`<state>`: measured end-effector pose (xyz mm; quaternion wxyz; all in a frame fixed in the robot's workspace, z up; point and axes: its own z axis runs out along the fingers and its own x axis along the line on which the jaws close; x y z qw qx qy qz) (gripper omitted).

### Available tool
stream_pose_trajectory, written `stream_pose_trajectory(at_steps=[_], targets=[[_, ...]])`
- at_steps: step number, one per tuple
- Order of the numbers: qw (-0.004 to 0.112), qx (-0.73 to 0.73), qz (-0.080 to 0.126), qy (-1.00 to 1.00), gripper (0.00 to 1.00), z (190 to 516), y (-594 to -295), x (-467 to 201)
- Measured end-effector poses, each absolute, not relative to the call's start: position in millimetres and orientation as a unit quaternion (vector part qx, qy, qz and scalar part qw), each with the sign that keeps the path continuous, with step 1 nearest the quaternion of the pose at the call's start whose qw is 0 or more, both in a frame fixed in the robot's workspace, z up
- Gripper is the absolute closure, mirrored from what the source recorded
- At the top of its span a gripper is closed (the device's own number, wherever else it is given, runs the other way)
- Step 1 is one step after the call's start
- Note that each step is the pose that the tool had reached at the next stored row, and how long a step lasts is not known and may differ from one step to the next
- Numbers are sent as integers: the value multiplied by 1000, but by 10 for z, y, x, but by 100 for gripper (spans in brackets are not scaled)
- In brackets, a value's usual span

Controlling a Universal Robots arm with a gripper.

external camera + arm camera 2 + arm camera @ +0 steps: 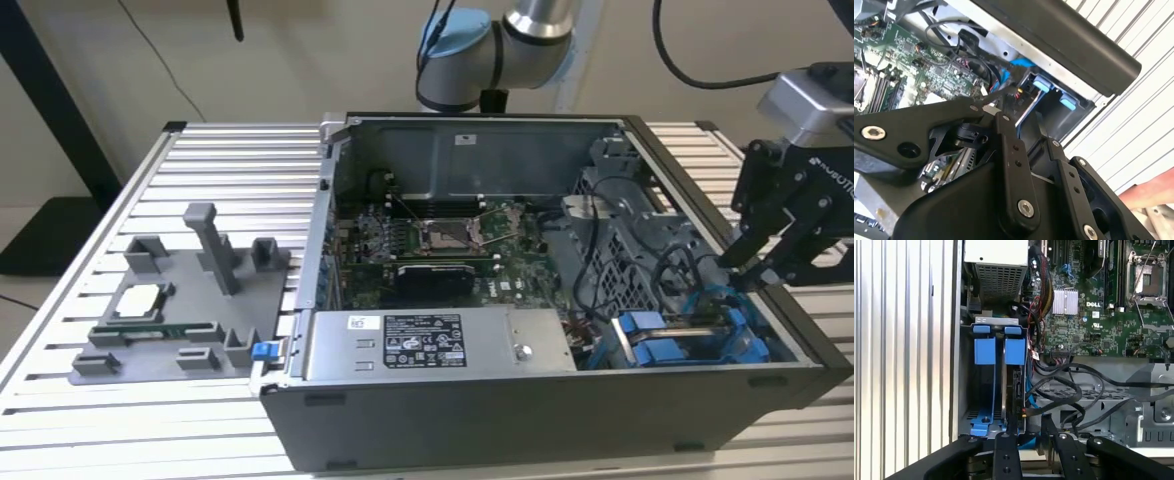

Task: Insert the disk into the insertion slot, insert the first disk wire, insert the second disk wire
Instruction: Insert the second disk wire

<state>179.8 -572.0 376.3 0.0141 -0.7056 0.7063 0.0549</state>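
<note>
Tool (755, 270) near insertion slot (985, 352), disk (1015, 385) on edge, lengthwise inside.

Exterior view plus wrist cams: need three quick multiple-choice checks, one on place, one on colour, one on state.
1. In the exterior view, the gripper is:
A. over the middle of the case
B. at the case's edge on the exterior view's right, by the insertion slot
C. off the case, at the exterior view's left

2. The insertion slot's rails are:
A. red
B. yellow
C. blue

3. The case is:
A. open, with the motherboard exposed
B. shut
C. wrapped in film

Answers: 1 B, it hangs beside the slot at that edge; 2 C, bright blue in the exterior and first wrist views; 3 A, the board shows from above.
</note>
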Motion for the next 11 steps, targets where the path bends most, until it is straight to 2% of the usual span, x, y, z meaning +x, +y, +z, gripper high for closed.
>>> stream_pose_trajectory(at_steps=[11], targets=[[9,-705,59,707,0,3753,-5633,2046]])
